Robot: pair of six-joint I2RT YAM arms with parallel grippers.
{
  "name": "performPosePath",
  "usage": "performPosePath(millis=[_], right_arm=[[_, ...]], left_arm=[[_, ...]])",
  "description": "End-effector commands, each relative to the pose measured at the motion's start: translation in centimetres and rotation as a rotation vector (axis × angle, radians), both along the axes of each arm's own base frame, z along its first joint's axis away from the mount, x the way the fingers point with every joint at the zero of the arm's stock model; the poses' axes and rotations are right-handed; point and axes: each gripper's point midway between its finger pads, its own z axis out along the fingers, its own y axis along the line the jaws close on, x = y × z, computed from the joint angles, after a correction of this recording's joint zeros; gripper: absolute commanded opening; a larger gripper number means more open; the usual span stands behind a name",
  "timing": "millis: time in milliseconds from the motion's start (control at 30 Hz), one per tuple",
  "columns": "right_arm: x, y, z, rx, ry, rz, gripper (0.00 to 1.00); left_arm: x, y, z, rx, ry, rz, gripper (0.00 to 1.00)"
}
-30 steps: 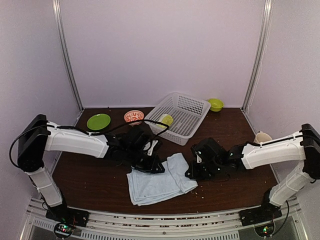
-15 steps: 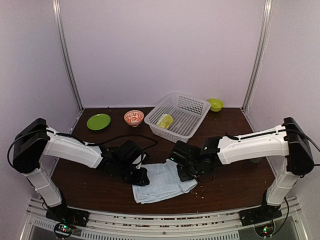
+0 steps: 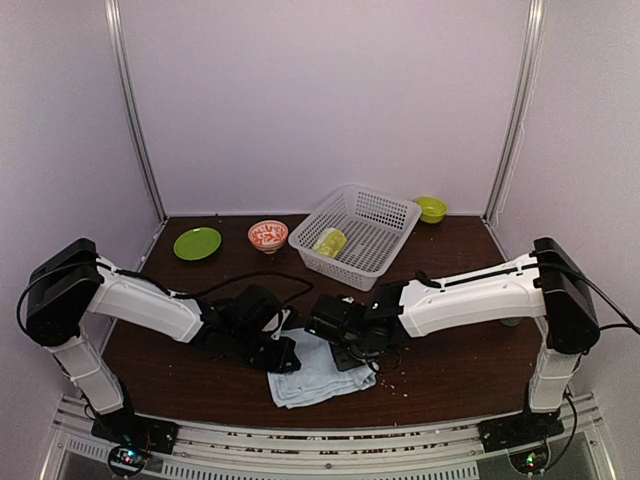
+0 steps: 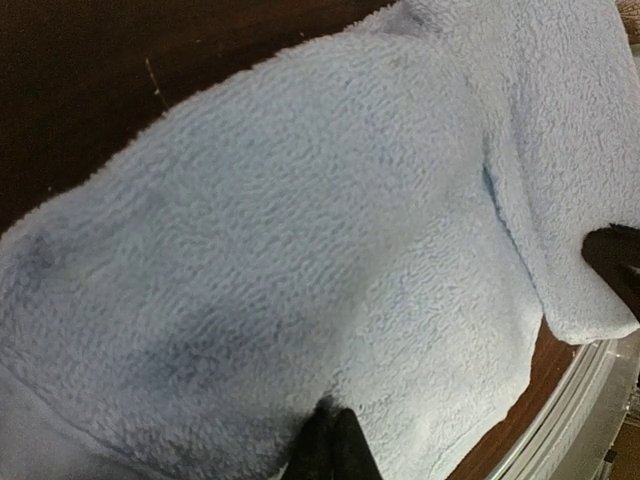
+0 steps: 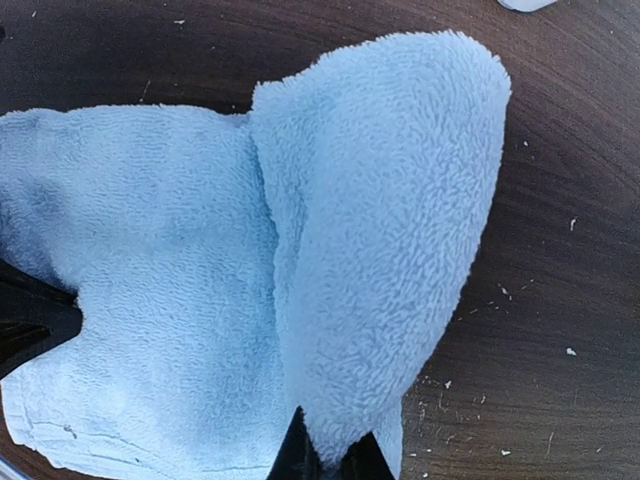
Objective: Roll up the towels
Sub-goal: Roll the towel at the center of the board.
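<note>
Dark brown tabletop (image 3: 470,350) inside a pale booth. Between both jaws, blue towel (image 3: 310,380), flat a second ago, now half folded: right edge lifted and carried leftward, pinched in right jaws. Left jaws newly clenched tight, tips down on near-left cloth; grip on fabric unclear. Probably first turn of a roll. Beyond both jaws, yellow-green cup on its side in basket (image 3: 395,212).

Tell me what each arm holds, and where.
Right fingers pinch the pale blue towel by its folded-over edge. Left fingers are shut against its surface; a hold cannot be told.
</note>
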Motion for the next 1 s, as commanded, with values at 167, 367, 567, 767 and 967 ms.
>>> performPosePath(millis=[167,367,567,767,967], right_arm=[[-0.8,3.4,1.4,0.195,0.017,0.034,0.19],[-1.4,4.8,1.6,0.273,0.035,0.089,0.24],[-2.6,6.4,1.1,0.366,0.082,0.161,0.32],[-3.4,7.1,-0.1,0.476,0.141,0.17,0.43],[-3.3,6.5,-1.3,0.545,0.168,0.15,0.48]], left_arm=[[-1.0,0.9,-1.5,0.027,0.029,-0.005,0.0],[-1.1,1.3,-1.4,0.035,0.029,-0.002,0.0],[-1.1,1.8,-0.3,0.048,0.007,-0.008,0.0],[-1.0,2.0,2.9,0.02,-0.031,-0.016,0.02],[0.3,0.9,7.0,-0.044,-0.1,0.0,0.03]])
